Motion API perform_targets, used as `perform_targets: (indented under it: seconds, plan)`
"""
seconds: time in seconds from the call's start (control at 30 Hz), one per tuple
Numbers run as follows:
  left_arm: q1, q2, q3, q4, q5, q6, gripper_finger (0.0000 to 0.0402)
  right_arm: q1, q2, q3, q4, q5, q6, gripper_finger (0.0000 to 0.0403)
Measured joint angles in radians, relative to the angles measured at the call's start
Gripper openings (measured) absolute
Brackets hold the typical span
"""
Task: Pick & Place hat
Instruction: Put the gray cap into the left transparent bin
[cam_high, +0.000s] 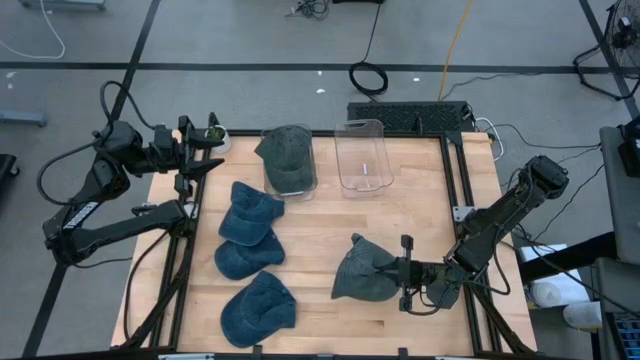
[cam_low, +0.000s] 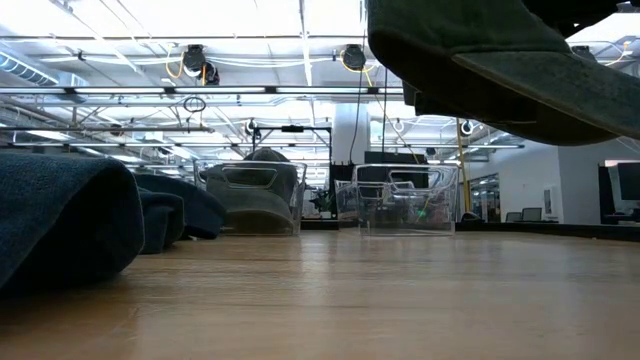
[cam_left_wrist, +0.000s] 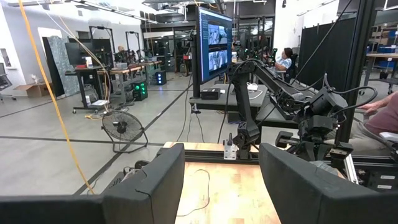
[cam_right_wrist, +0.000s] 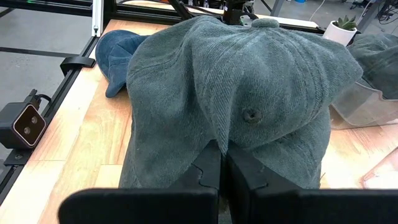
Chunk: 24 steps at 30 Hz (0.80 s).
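Wood table (cam_high: 320, 240), lab hall behind. Right gripper (cam_high: 398, 272) pinches the grey hat (cam_high: 362, 272), fingers pressed together on a fabric fold, hat hanging just ahead, clear of the wood. Likely soft, light, floppy; hold the crown. Empty bin (cam_high: 362, 158) well beyond. Left gripper (cam_high: 207, 152) waits spread at the far edge.

Five hats (cam_high: 364, 271), two clear bins (cam_high: 362, 157), one small potted plant (cam_high: 213, 132).
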Motion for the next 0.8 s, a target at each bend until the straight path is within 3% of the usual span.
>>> perform_targets:
  seconds: [0.8]
  plan:
    - [0.000,0.000,0.000,0.000,0.000,0.000,0.0214,0.000,0.000,0.000,0.025,0.000,-0.024,0.0000]
